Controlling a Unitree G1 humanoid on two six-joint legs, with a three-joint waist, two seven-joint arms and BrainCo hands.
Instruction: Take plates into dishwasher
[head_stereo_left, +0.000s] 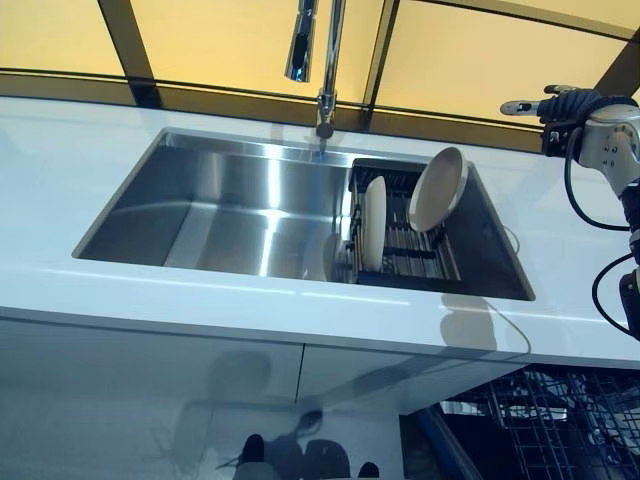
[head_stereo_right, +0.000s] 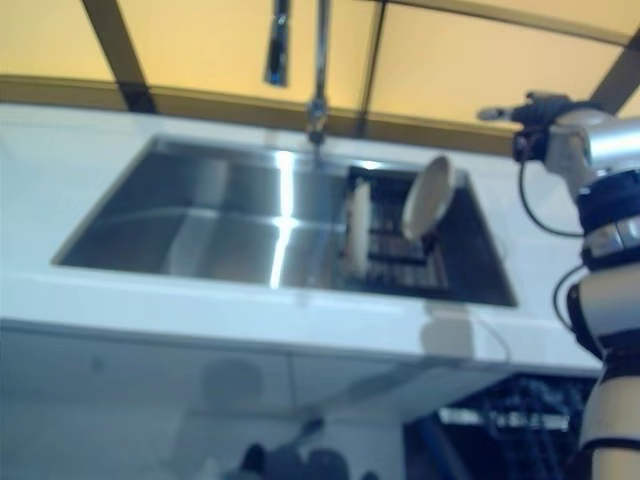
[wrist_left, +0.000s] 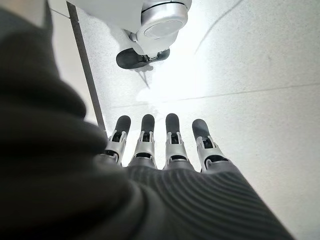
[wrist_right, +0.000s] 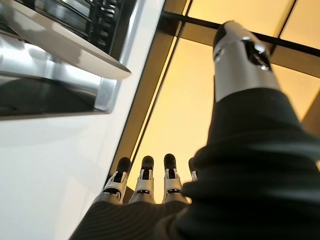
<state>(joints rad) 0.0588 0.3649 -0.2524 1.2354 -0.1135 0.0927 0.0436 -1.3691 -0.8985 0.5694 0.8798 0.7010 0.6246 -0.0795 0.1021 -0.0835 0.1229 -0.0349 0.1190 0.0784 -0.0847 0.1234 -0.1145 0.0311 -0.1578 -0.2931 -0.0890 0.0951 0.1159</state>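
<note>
Stainless sink (head_stereo_left: 230, 215) set in a white bench (head_stereo_left: 60, 170), with the tap (head_stereo_left: 325, 60) standing at its far rim. A dark drying rack (head_stereo_left: 405, 250) fills the sink's right end and holds two pale plates: the near plate (head_stereo_left: 374, 223) stands upright on edge at the rack's left side; the round plate (head_stereo_left: 438, 188) leans tilted against the rack's far right corner. The right hand (head_stereo_left: 560, 104) is raised above the bench to the right of the sink, well apart from both plates, fingers straight and released, grasping nothing; its own wrist view shows the fingers (wrist_right: 142, 175) extended toward the yellow window panel (wrist_right: 175, 100). The left hand (wrist_left: 165, 150) shows only in its wrist view, fingers straight, empty, pointing at the pale floor (wrist_left: 250, 60). A wire dishwasher basket (head_stereo_left: 560, 425) lies below the bench edge at lower right.
</note>
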